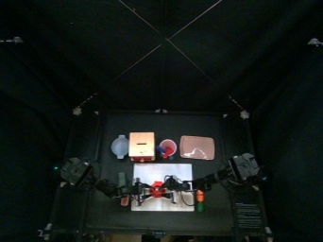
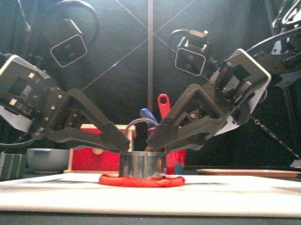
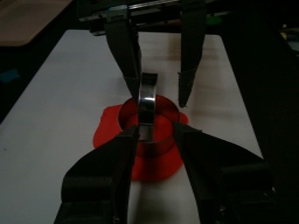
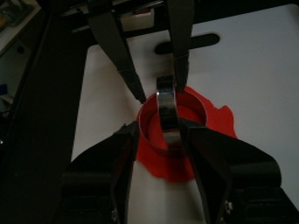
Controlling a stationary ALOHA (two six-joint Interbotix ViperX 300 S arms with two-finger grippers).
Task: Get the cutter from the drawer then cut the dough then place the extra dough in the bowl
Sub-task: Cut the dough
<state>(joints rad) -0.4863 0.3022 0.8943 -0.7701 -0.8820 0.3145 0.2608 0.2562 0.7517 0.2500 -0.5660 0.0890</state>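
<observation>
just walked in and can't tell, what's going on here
Both arms meet over the white cutting board. The left gripper and right gripper are down at the round metal cutter, which stands on the red dough. The blue-grey bowl sits behind, to the left.

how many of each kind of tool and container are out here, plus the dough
board: 1
dough: 1
cutter: 1
bowl: 1
box: 1
cup: 1
knives: 2
tray: 1
total: 9
</observation>
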